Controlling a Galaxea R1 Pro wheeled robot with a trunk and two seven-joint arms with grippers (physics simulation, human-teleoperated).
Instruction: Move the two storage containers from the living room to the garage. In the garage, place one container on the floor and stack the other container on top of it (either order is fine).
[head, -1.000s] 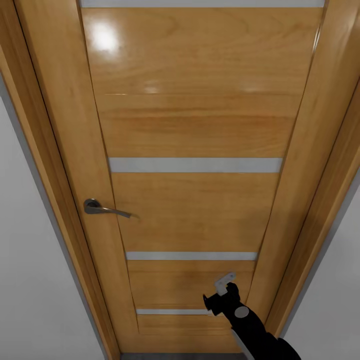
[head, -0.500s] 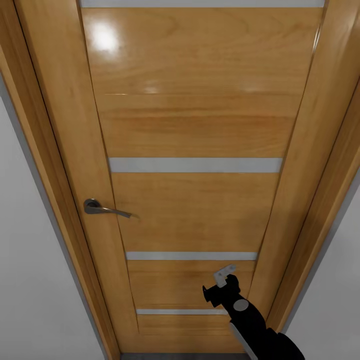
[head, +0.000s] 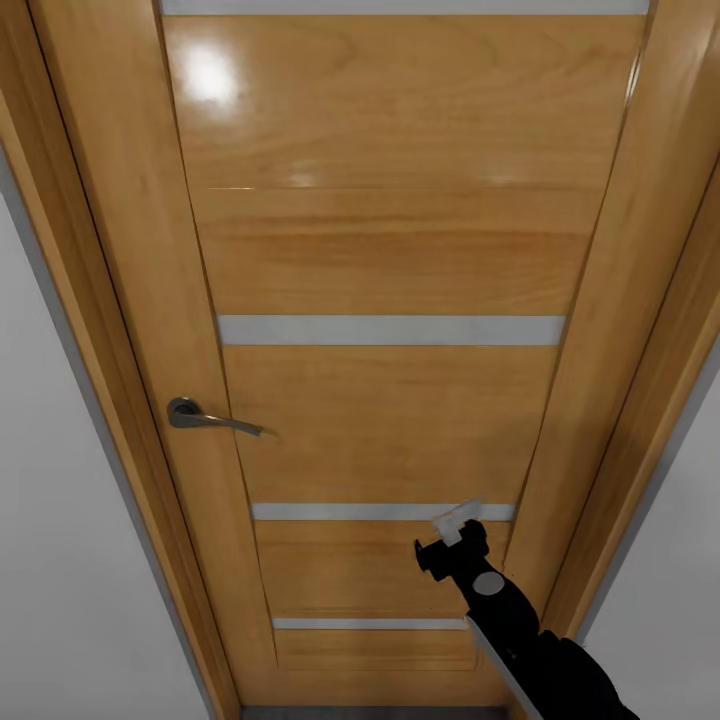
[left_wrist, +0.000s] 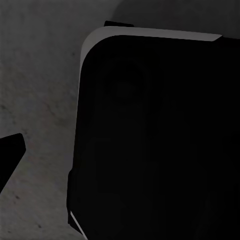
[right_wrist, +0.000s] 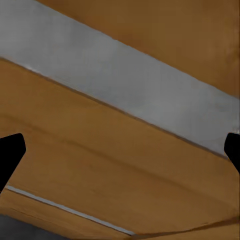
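**Facing a closed wooden door, right arm raised to its lower panels**

Filling the head view is an orange-brown wooden door (head: 400, 250), shut in its frame (head: 95, 300), w/ white wall (head: 60, 560) on either side. Four pale grey horizontal strips cross the door; the grey strip (head: 390, 330) at mid-height is the widest seen in full. A metal lever handle (head: 205, 418) sits on the door's left side, lever pointing toward the centre, level. A thin sliver of dark floor (head: 360, 713) shows under the door's bottom edge.

The right gripper (head: 455, 522) reaches up from bottom right on a black arm, its pale tip at the level of the third strip, close to the door's right stile. Can't tell from the head view whether it touches the wood. In the right wrist view the two black fingertips (right_wrist: 11, 152) sit far apart at opposite edges, so the jaws are spread wide w/ nothing between them; beyond is door wood and two grey strips running diagonally.

Left wrist view: dark speckled concrete floor and a big black rounded part of the robot (left_wrist: 155, 135). One black fingertip (left_wrist: 9, 155) pokes in at the edge; whether the left gripper is spread or closed can't be told.

Storage containers: not seen here.
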